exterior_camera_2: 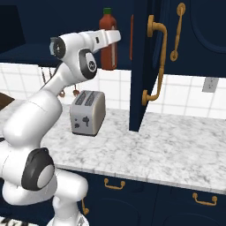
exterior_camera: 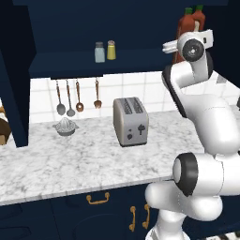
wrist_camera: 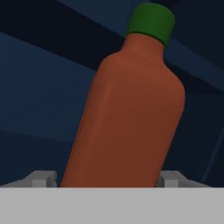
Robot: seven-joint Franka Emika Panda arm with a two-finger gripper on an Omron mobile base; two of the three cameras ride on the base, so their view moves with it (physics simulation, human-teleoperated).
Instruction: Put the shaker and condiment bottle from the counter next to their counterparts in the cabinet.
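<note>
The arm reaches up into the open cabinet, its white wrist covering the lower halves of two red-orange bottles with green caps at the shelf's right end. In the left base view the two caps stand side by side; which is the condiment bottle and which the counterpart cannot be told. In the right base view one bottle shows above the wrist. In the hand view a bottle stands between the tool's grey fingertips, jaws wide; contact at the pads is cut off by the frame edge. The yellow shaker stands just beside the pale shaker on the shelf. The toaster sits on the worktop.
</note>
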